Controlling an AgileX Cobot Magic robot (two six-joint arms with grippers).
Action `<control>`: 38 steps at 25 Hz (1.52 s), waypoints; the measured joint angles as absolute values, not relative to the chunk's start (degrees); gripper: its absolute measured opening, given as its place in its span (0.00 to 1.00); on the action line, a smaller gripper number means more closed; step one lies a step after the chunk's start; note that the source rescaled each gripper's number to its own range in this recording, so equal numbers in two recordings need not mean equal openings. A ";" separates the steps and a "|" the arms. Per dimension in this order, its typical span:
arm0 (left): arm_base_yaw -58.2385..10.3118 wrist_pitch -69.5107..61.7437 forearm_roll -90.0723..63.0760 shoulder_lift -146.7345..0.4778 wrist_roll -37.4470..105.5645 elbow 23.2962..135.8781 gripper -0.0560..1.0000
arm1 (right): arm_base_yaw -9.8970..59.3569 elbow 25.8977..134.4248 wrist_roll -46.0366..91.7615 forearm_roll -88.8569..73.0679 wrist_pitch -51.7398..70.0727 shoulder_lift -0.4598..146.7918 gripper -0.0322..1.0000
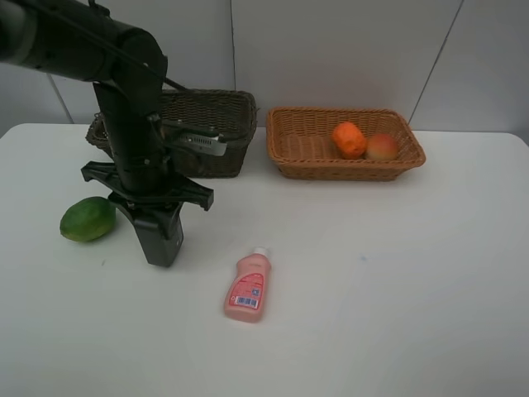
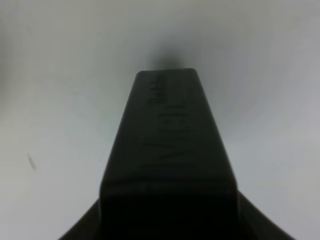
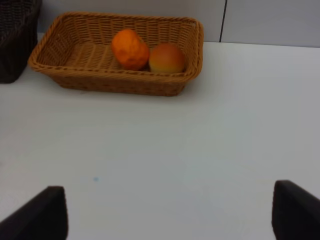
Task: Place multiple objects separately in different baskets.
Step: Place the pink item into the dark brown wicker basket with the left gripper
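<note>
My left gripper [image 1: 159,222] points straight down at the table, shut on the dark grey box, which fills the left wrist view [image 2: 170,145]. Left of it lies the green round fruit [image 1: 87,219]. The pink white-capped bottle [image 1: 247,286] lies flat to its right. An orange [image 1: 349,139] and a peach [image 1: 381,147] rest in the light tan basket [image 1: 302,161], which the right wrist view also shows [image 3: 115,82]. The dark brown basket [image 1: 223,124] stands behind the left arm. My right gripper [image 3: 170,192] is open, empty, and well short of the tan basket.
The left arm's black links rise from the gripper toward the top left and hide part of the dark basket. Both baskets stand side by side along the table's far edge, near the wall. White tabletop lies in front of the tan basket.
</note>
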State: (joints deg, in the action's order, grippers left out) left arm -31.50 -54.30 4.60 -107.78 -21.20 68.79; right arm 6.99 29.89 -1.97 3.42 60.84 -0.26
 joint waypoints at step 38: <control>-24.39 -68.39 6.28 -119.93 -8.29 115.64 0.53 | 6.99 29.89 -1.97 3.42 60.84 -0.26 0.67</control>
State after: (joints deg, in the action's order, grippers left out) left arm -24.39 -68.39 6.28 -119.93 -8.29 115.64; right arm 6.99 29.89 -1.97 3.42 60.84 -0.26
